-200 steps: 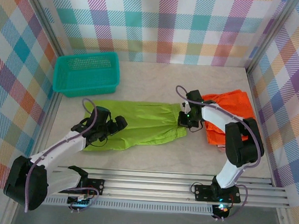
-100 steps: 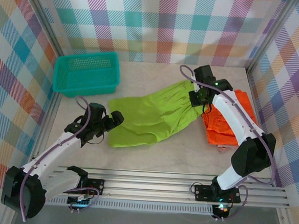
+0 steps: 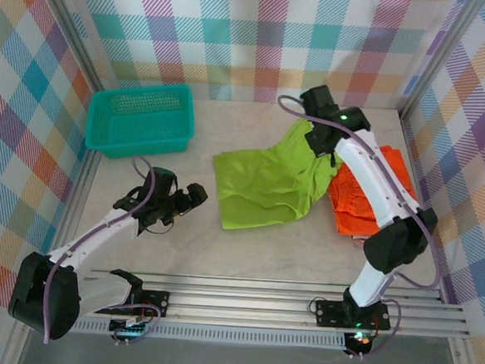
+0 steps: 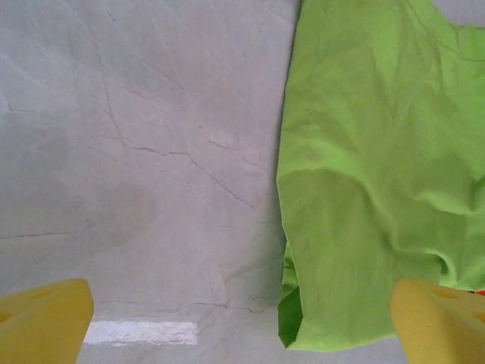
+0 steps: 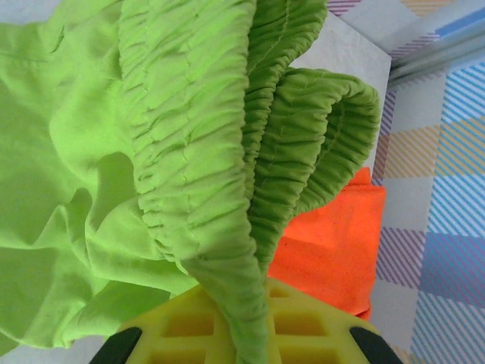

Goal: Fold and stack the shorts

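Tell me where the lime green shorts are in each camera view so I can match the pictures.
Top external: lime green shorts at picture centre, top corner held up by the right gripper.
Left wrist: right half, flat on the table.
Right wrist: left and centre, waistband pinched.
Shared landmark: orange shorts beside them, in top external and right wrist.

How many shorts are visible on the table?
2. The lime green shorts lie mid-table, waistband pinched in the right hand; the orange shorts sit just right of them. More may be hidden under them.

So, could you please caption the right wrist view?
Right end effector grips lime green shorts by the waistband, orange shorts beyond.
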{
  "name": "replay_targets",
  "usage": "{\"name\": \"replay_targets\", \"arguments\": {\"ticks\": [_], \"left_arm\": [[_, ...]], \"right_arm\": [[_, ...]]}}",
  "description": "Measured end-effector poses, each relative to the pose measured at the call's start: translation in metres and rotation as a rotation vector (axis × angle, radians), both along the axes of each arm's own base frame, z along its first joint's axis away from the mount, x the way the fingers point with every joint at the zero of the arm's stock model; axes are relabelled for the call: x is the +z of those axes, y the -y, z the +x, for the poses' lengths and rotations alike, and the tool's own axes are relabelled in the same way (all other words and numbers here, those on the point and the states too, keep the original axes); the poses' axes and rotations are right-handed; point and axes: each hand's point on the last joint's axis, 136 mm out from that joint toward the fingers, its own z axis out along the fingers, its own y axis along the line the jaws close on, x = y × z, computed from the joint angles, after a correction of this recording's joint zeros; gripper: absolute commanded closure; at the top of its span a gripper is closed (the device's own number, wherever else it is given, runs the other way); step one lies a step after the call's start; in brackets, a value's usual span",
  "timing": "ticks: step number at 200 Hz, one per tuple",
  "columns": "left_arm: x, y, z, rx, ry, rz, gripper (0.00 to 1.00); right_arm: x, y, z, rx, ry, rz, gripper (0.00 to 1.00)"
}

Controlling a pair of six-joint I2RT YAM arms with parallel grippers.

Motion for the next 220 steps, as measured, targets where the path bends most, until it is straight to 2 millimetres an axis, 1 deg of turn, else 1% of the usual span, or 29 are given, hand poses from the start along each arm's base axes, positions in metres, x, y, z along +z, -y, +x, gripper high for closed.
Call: {"name": "replay_targets", "arguments": {"ticks": [41, 57, 101, 127, 133, 148, 161, 178, 189, 199, 210, 220], "left_arm": [[-0.003, 0.006, 0.004, -0.012, 0.003, -0.024, 0.00], [-0.009, 0.009, 0.002, -0.012, -0.012, -0.029, 0.00], [-0.023, 0.012, -0.001, -0.018, -0.047, -0.029, 0.00], [-0.026, 0.012, -0.001, -0.011, -0.048, -0.034, 0.00], [-0.026, 0.012, -0.001, -0.006, -0.050, -0.037, 0.00], [-0.028, 0.011, -0.002, 0.005, -0.054, -0.035, 0.00], [-0.030, 0.008, -0.003, 0.024, -0.058, -0.033, 0.00], [-0.026, 0.003, -0.004, 0.053, -0.038, -0.031, 0.00], [-0.017, -0.001, -0.004, 0.078, -0.009, -0.033, 0.00], [-0.007, -0.006, -0.003, 0.099, 0.027, -0.036, 0.00], [0.007, -0.011, -0.003, 0.128, 0.075, -0.042, 0.00], [0.022, -0.016, -0.004, 0.151, 0.123, -0.052, 0.00]], "right_arm": [[-0.017, -0.050, 0.004, 0.026, -0.044, -0.050, 1.00], [-0.026, -0.066, 0.003, 0.029, -0.061, -0.063, 1.00], [-0.054, -0.124, -0.011, 0.076, -0.113, -0.090, 1.00], [-0.071, -0.152, -0.021, 0.090, -0.144, -0.081, 1.00], [-0.073, -0.157, -0.023, 0.093, -0.151, -0.072, 0.98], [-0.082, -0.172, -0.033, 0.104, -0.179, -0.036, 0.91], [-0.090, -0.186, -0.042, 0.115, -0.219, 0.017, 0.76], [-0.102, -0.209, -0.056, 0.136, -0.301, 0.125, 0.62], [-0.107, -0.227, -0.065, 0.156, -0.356, 0.220, 0.48], [-0.109, -0.246, -0.073, 0.172, -0.408, 0.324, 0.38], [-0.105, -0.265, -0.080, 0.202, -0.454, 0.440, 0.30], [-0.097, -0.282, -0.088, 0.223, -0.489, 0.565, 0.23]]}}
